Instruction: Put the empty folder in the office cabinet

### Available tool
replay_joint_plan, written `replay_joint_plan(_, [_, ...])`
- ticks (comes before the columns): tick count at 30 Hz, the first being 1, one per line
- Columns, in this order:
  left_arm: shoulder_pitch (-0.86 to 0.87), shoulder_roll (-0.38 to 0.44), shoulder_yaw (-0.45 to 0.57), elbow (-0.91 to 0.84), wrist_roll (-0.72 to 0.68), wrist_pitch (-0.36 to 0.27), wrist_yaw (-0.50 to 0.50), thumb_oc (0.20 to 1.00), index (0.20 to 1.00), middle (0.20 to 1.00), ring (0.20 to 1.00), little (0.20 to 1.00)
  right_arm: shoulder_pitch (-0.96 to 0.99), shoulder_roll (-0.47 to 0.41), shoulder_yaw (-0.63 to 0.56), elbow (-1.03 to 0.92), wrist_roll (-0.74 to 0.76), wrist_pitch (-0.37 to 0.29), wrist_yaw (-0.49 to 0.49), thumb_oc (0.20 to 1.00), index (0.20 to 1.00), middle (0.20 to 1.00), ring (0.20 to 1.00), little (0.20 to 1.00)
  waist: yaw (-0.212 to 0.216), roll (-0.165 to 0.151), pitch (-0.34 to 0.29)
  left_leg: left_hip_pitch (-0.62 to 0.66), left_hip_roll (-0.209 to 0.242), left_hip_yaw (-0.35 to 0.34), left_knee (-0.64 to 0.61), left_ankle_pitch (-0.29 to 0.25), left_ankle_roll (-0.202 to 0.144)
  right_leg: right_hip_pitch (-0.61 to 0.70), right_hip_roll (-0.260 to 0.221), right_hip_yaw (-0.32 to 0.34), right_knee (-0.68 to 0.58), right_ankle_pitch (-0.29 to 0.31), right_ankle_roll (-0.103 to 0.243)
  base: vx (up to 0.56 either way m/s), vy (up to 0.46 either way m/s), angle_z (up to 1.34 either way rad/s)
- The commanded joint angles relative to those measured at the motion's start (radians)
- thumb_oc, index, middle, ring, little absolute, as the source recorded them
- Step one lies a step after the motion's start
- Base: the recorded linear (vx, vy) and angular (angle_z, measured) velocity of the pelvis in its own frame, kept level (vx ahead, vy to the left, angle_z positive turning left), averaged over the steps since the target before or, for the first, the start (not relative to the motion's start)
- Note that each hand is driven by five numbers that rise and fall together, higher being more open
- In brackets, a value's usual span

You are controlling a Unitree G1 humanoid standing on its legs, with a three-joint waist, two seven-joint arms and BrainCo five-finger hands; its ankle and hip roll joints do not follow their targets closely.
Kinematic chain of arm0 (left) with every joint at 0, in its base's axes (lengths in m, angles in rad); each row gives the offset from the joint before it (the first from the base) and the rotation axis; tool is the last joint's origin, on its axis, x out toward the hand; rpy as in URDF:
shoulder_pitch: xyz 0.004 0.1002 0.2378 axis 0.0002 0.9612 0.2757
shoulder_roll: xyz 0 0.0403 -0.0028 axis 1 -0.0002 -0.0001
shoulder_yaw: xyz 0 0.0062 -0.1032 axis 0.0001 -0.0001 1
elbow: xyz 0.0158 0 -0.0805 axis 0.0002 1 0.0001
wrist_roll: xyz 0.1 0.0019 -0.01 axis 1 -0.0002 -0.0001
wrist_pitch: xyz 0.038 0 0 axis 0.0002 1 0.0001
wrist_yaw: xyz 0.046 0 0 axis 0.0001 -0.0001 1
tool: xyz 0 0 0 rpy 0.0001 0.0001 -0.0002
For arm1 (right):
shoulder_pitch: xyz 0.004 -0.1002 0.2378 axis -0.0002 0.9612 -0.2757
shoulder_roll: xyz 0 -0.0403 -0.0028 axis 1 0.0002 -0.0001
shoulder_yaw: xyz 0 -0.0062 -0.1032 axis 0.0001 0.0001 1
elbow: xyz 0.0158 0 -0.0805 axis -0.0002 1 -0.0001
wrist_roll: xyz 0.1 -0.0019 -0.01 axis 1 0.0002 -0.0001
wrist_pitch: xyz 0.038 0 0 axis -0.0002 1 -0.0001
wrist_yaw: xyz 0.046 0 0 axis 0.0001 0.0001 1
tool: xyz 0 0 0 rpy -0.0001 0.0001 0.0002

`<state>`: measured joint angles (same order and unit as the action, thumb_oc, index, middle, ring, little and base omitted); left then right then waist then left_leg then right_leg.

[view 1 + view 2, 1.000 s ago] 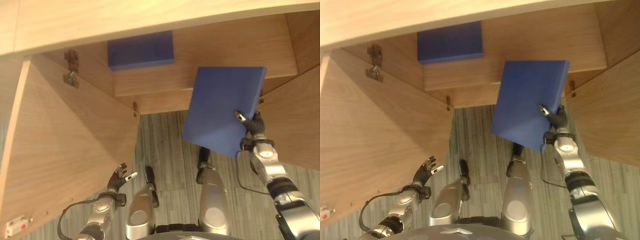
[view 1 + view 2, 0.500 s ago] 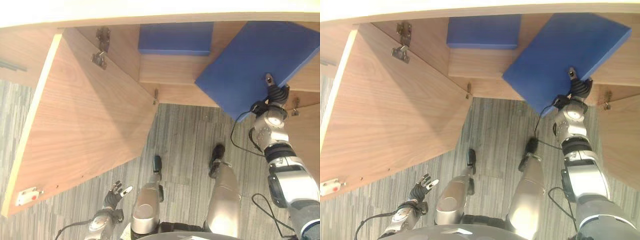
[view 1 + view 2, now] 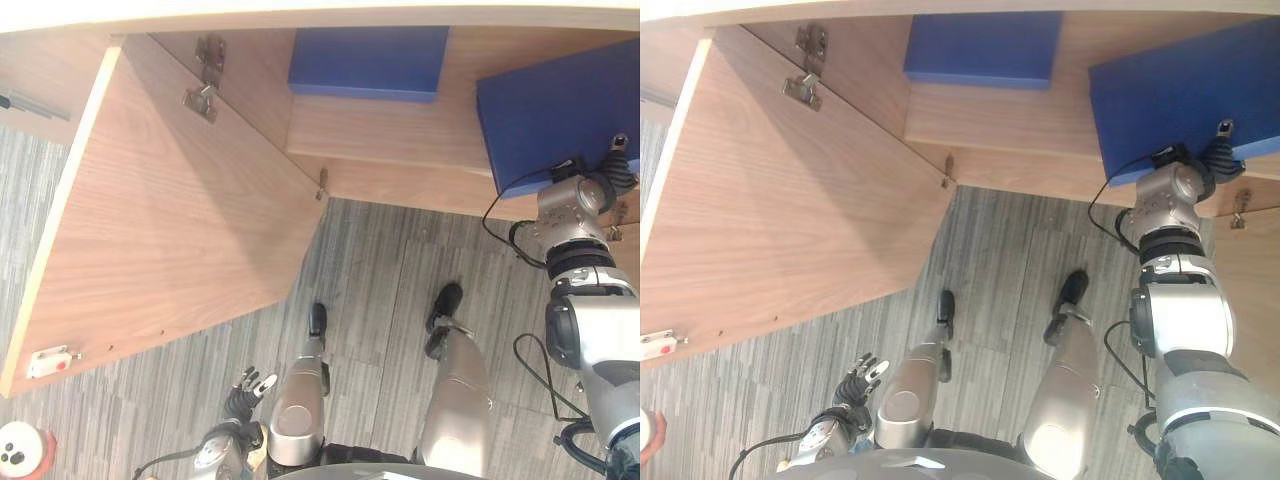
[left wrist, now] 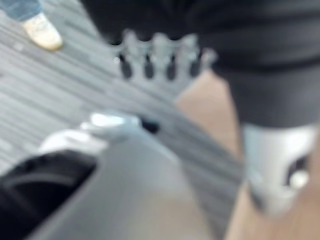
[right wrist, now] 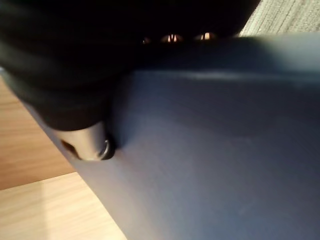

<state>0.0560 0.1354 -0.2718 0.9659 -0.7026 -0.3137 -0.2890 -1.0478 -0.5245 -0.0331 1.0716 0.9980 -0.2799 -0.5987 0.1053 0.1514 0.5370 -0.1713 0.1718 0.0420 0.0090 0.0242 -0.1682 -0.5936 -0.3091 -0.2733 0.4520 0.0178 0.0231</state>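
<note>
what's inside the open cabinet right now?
One blue folder lies on the cabinet shelf. A second blue folder, pinched by the right hand, is partly in at the right. The cabinet's top edge hides anything deeper.

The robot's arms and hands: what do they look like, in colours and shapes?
Both arms are silver-grey with rounded segments. The right arm has black bands at its joints. The right hand and the left hand have dark ribbed covers; the left hand's fingers are dark, one with a white tip.

blue folder (image 3: 560,115) cut off at frame edge, right hand (image 3: 1220,155) fingers hidden under it, left wrist view blurred
</note>
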Motion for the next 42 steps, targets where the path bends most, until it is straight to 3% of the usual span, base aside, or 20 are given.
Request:
replay_joint_plan(1, [0.030,0.059,-0.057,-0.020,-0.027,-0.002,0.019,1.000,1.000,1.000,1.000,1.000,-0.091,-0.067,0.032,0.005,0.054,-0.078,-0.014,0.200,0.200,0.200,0.200,0.200,0.036,-0.012,-0.017,0.089,0.027,0.004,0.093,-0.161,0.071,-0.078,-0.031,0.085,0.037,0.012,0.099,0.00,0.000,0.00])
replay_joint_plan(6, [0.036,0.062,-0.053,-0.030,-0.047,0.009,0.016,1.000,1.000,1.000,1.000,1.000,-0.134,-0.084,0.046,0.011,0.114,-0.104,0.039,0.200,0.200,0.200,0.200,0.200,0.041,-0.008,-0.017,0.061,0.036,0.002,0.105,-0.147,0.064,-0.088,-0.025,0.084,0.046,-0.002,0.091,0.01,-0.013,0.00])
replay_joint_plan(14, [0.045,0.081,-0.042,-0.049,-0.064,0.016,-0.014,1.000,1.000,1.000,1.000,1.000,-0.176,-0.153,0.088,0.051,0.085,0.012,0.018,0.200,0.200,0.200,0.200,0.200,0.041,-0.009,-0.017,-0.026,0.057,0.004,0.135,-0.075,0.049,-0.089,0.003,0.069,0.026,-0.029,0.065,0.00,-0.038,0.00])
replay_joint_plan(15, [0.048,0.081,-0.044,-0.048,-0.067,0.014,-0.013,1.000,1.000,1.000,1.000,1.000,-0.174,-0.158,0.091,0.056,0.082,0.020,0.016,0.200,0.200,0.200,0.200,0.200,0.040,-0.006,-0.017,-0.020,0.059,-0.002,0.139,-0.086,0.046,-0.080,0.005,0.076,0.033,-0.053,0.076,0.06,-0.005,-0.06])
replay_joint_plan(20, [0.073,0.087,-0.039,-0.050,-0.087,0.006,-0.023,1.000,1.000,1.000,1.000,1.000,-0.182,-0.195,0.107,0.077,0.084,0.060,0.011,0.200,0.200,0.200,0.200,0.200,0.039,0.005,-0.017,-0.069,0.067,0.003,0.181,-0.072,0.043,-0.093,-0.003,0.074,0.046,-0.069,0.069,0.05,-0.032,-0.11])
replay_joint_plan(30, [0.087,0.099,-0.023,-0.036,-0.150,0.003,-0.053,1.000,1.000,1.000,1.000,1.000,-0.305,-0.252,0.188,0.145,0.110,-0.006,-0.091,0.200,0.200,0.200,0.200,0.200,0.049,0.037,-0.017,-0.216,0.075,-0.016,0.293,-0.019,0.032,-0.188,-0.004,0.088,0.202,-0.178,0.011,0.08,-0.093,-0.01])
replay_joint_plan(35, [0.108,0.090,0.002,-0.002,-0.175,0.003,-0.087,1.000,1.000,1.000,1.000,1.000,-0.367,-0.274,0.227,0.166,0.154,-0.022,-0.089,0.200,0.200,0.200,0.200,0.200,0.052,0.055,-0.017,-0.313,0.084,-0.024,0.370,-0.004,0.027,-0.249,-0.014,0.106,0.301,-0.245,-0.024,0.12,-0.100,0.02])
replay_joint_plan(42, [0.124,0.097,0.029,0.016,-0.216,0.007,-0.127,1.000,1.000,1.000,1.000,1.000,-0.433,-0.301,0.248,0.181,0.221,-0.065,-0.062,0.200,0.200,0.200,0.200,0.200,0.046,0.063,-0.017,-0.421,0.087,-0.045,0.466,0.005,0.030,-0.327,0.016,0.141,0.452,-0.336,-0.074,0.11,-0.113,0.08])
